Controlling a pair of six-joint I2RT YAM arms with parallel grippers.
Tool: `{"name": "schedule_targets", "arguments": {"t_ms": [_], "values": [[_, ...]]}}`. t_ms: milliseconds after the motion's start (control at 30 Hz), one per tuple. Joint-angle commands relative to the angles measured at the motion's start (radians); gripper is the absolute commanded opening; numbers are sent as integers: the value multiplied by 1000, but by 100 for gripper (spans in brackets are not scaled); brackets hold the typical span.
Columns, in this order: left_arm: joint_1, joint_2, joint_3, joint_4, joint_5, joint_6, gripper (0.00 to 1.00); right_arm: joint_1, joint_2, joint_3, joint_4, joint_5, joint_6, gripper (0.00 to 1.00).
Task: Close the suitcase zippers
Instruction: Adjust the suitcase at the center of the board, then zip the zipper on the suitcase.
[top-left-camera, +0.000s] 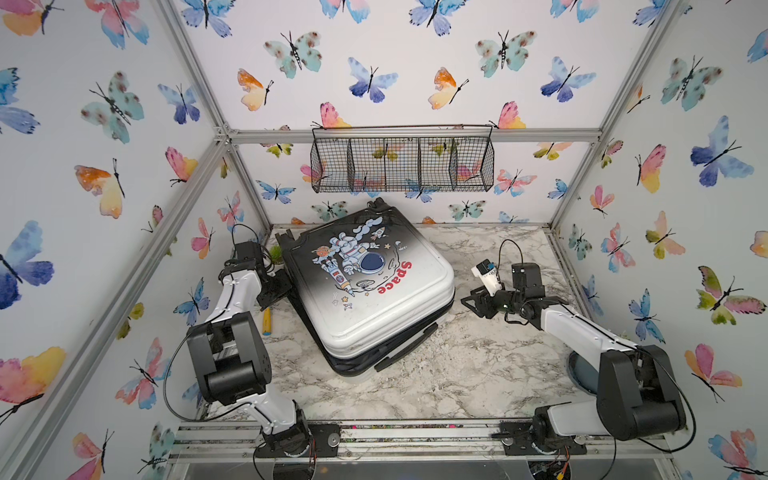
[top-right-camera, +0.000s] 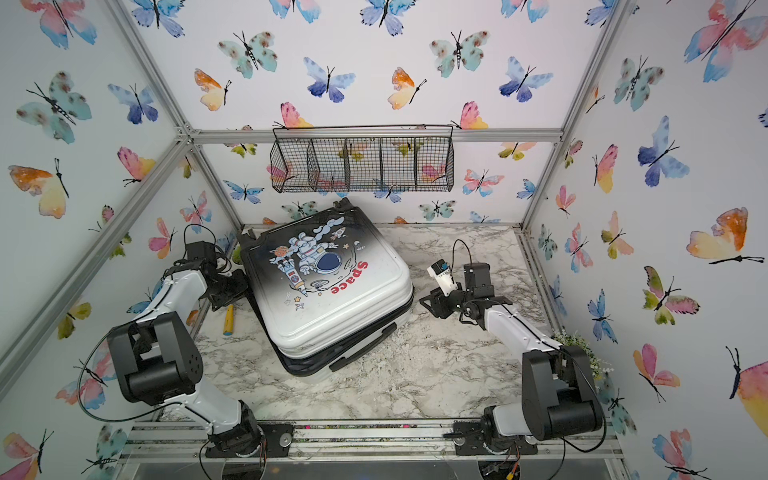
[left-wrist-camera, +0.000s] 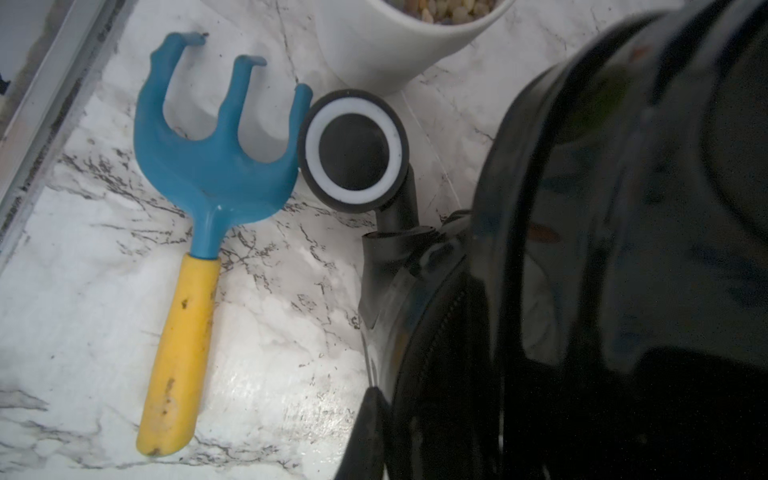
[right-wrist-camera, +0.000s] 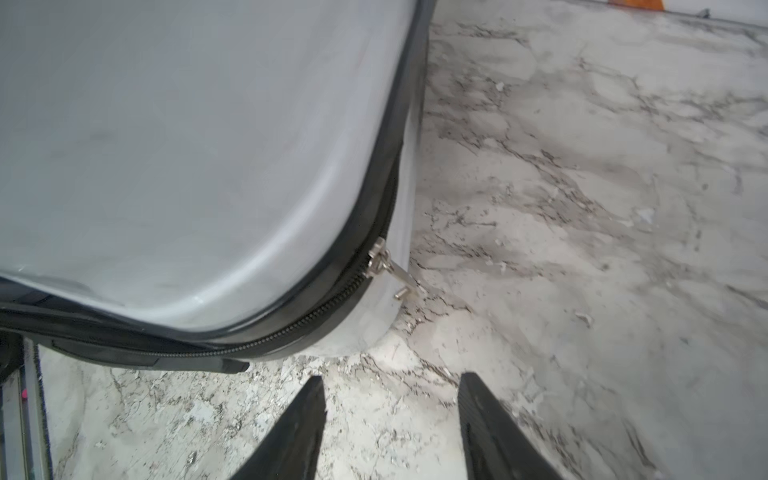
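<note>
The suitcase (top-left-camera: 374, 291) (top-right-camera: 332, 291) lies flat on the marble table, astronaut side up, lid down on the lower shell. Its black zipper track (right-wrist-camera: 291, 328) runs round the rim. A silver slider (right-wrist-camera: 376, 255) with a dangling pull (right-wrist-camera: 401, 278) sits at the corner nearest my right gripper. My right gripper (right-wrist-camera: 390, 376) (top-left-camera: 469, 301) hovers over the table a short way from that corner, open with only marble between its fingers. My left gripper (top-left-camera: 279, 291) (top-right-camera: 232, 291) presses against the case's dark left rim, shut. One dark finger (left-wrist-camera: 370, 424) shows there; what it pinches is hidden.
A blue rake with a yellow handle (left-wrist-camera: 208, 178) (top-left-camera: 266, 322) lies left of the case, touching a white-rimmed wheel (left-wrist-camera: 353, 151). A white pot (left-wrist-camera: 395, 41) stands behind it. A wire basket (top-left-camera: 402, 164) hangs on the back wall. The case's pull handle (top-left-camera: 405, 349) juts at the front.
</note>
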Motion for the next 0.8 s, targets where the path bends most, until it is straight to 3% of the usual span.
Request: {"name": "schedule_targets", "arguments": {"t_ms": [0,133,300,367,567,633,767], "values": [[14,-6,79,20,10,63,0,-1,51,-33,190,-122,-126,54],[11,-16,72,20,29,69,0,-1,86,-88,359,-167,-147,56],[9,-8,86,9,34,83,0,0,213,80,53,-232,-460,55],[7,-3,92,8,42,81,0,1,247,122,-10,-225,-512,53],[1,8,95,2,55,87,0,0,280,129,92,-225,-555,48],[0,14,103,-3,56,88,0,1,313,157,86,-274,-565,46],[-2,20,128,-21,61,96,0,18,349,178,42,-251,-619,45]]}}
